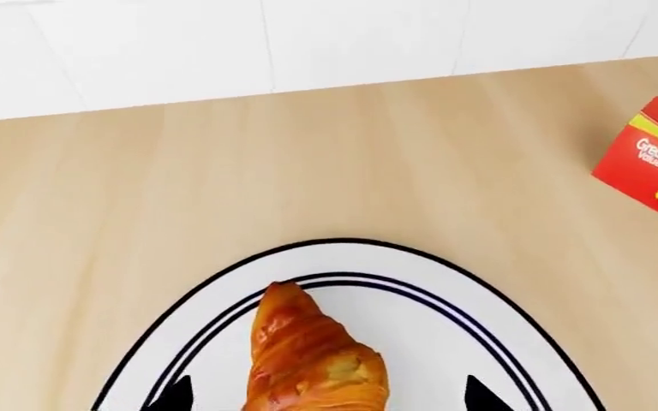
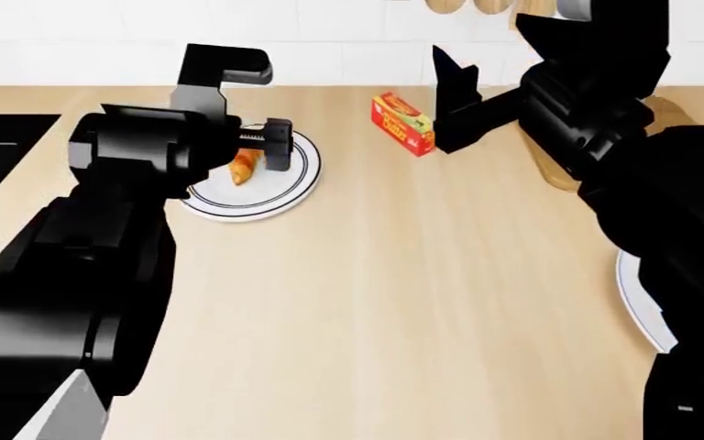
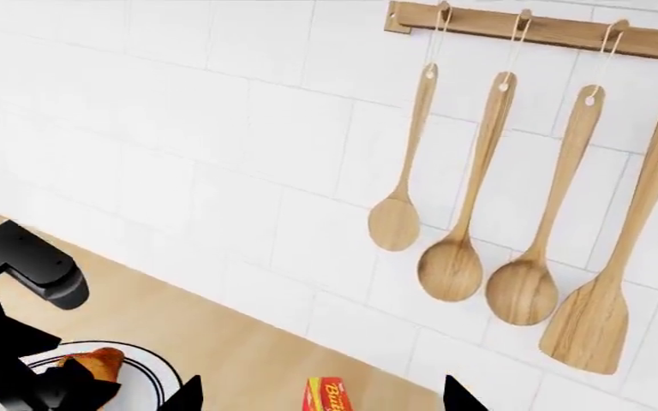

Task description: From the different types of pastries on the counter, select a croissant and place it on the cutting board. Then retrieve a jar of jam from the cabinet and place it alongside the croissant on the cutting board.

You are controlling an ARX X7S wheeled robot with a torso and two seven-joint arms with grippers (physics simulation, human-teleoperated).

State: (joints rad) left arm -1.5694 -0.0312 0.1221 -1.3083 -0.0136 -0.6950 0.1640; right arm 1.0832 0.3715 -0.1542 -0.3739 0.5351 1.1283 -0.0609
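Left gripper [image 1: 320,396] low, fingers spread — right gripper [image 3: 322,396] raised, fingers apart.

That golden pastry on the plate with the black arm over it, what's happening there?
A two-armed robot is going for the small golden-brown croissant, which lies on a round white plate with dark rim lines on the light beige wood-grain counter. Its left gripper is open, with one fingertip on each side of the croissant, not yet closed on it. The right gripper is open, holds nothing and faces the tiled wall, near a small red and yellow box.
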